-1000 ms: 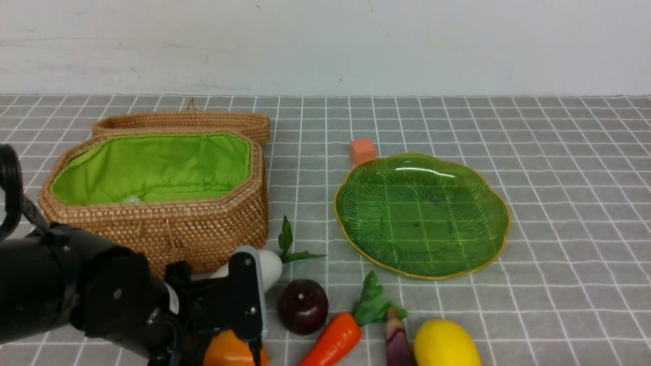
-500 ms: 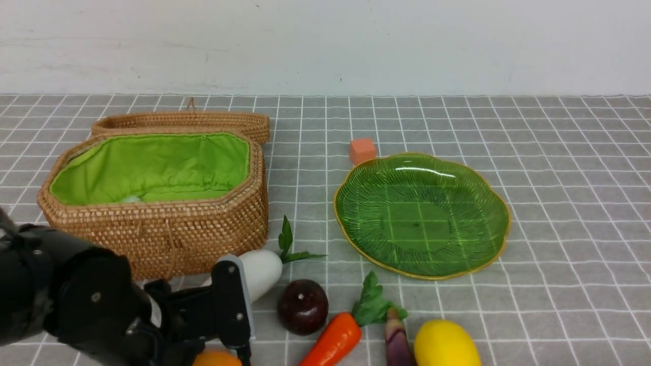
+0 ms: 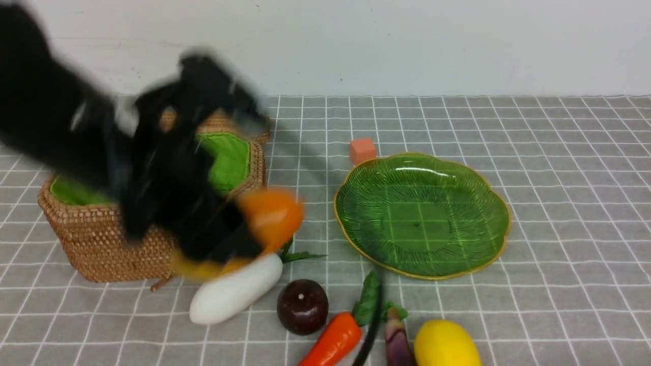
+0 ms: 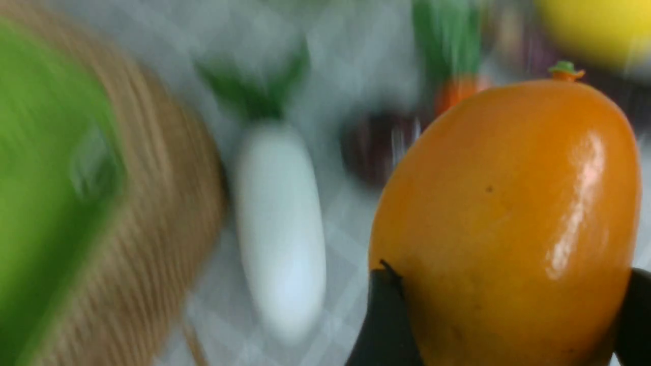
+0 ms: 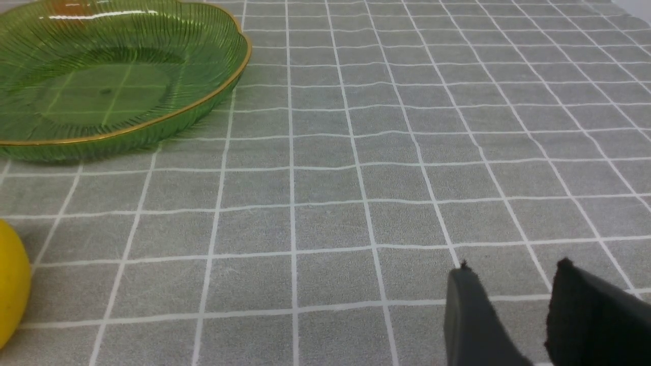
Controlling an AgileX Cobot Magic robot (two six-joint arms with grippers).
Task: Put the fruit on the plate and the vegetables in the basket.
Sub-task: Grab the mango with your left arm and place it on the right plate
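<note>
My left gripper (image 3: 244,231) is blurred with motion above the table in front of the basket (image 3: 96,244), shut on the orange-yellow mango (image 3: 270,216), which fills the space between its fingers in the left wrist view (image 4: 508,218). Below it lies the white radish (image 3: 234,292). The plum (image 3: 302,306), carrot (image 3: 335,341), eggplant (image 3: 396,343) and lemon (image 3: 446,345) lie along the near edge. The green plate (image 3: 422,213) holds nothing. In its wrist view my right gripper (image 5: 513,264) hangs open over bare cloth, right of the plate (image 5: 101,86) and the lemon (image 5: 10,284).
A small orange cube (image 3: 362,150) sits just behind the plate. The arm hides most of the basket's green lining and lid. A thin dark blurred streak (image 3: 374,315) crosses the carrot's leaves. A grey checked cloth (image 3: 559,203) covers the table up to the white wall.
My left arm has swung up from the near edge with the mango and now moves fast in front of the basket. The radish, half hidden before, lies in full view.
</note>
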